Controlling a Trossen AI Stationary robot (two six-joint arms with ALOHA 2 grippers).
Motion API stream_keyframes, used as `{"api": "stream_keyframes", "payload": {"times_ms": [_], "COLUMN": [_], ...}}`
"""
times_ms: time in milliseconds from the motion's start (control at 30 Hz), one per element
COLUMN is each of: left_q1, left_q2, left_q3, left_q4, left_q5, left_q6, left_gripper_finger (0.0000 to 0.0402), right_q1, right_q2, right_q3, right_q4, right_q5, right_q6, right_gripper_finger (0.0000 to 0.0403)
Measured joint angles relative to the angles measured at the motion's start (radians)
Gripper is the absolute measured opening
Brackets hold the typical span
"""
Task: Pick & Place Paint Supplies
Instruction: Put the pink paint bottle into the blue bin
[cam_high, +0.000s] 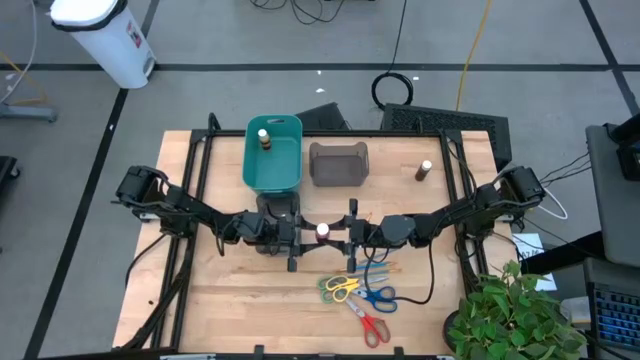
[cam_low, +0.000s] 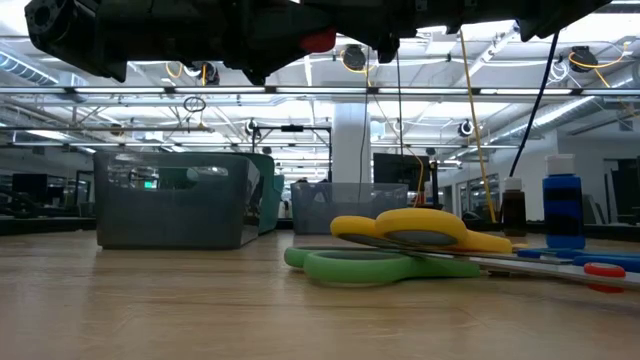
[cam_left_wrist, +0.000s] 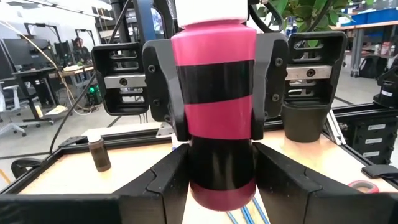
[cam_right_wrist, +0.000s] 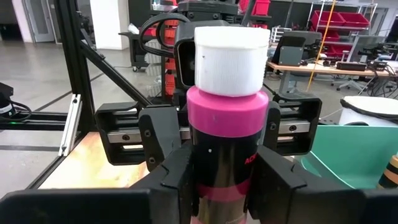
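Observation:
A pink-and-black paint bottle with a white cap (cam_high: 322, 230) stands upright in mid-air above the table's middle, between my two grippers. My right gripper (cam_right_wrist: 221, 180) is shut on it. My left gripper (cam_left_wrist: 221, 168) is open, with a finger close on either side of the bottle's lower part (cam_left_wrist: 221, 180); I cannot tell whether they touch it. Nearer the table's front lie green-yellow scissors (cam_high: 340, 288), blue scissors (cam_high: 378, 297), red scissors (cam_high: 370, 328) and thin brushes (cam_high: 375, 270). A brown bottle (cam_high: 424, 170) stands at the back right. My right gripper pinches the bottle's body below its pink shoulder (cam_left_wrist: 214, 81) between its two fingers (cam_left_wrist: 163, 87). The fingers come in level from the table's right. The bottle stands upright, cap up, lifted clear of the table.
A teal bin (cam_high: 285, 170) with a brown bottle (cam_high: 264, 138) in it and a grey bin (cam_high: 338, 163) stand at the back middle. A potted plant (cam_high: 510, 310) overhangs the near right corner. Bare wood lies at the near left.

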Motion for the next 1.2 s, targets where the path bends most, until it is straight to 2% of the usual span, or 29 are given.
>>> {"api": "stream_keyframes", "payload": {"times_ms": [900,1200], "left_q1": [0.0,0.0], "left_q2": [0.002,0.002], "left_q3": [0.0,0.0], "left_q4": [-0.024,-0.023], "left_q5": [0.004,-0.002], "left_q6": [-0.004,-0.009], "left_gripper_finger": [0.0175,0.0175], "right_q1": [0.031,0.037], "right_q2": [-0.198,-0.215], "right_q3": [0.0,0.0], "right_q4": [-0.356,-0.424], "right_q5": [0.007,0.006], "right_q6": [0.011,0.011], "right_gripper_finger": [0.0107,0.0103]}}
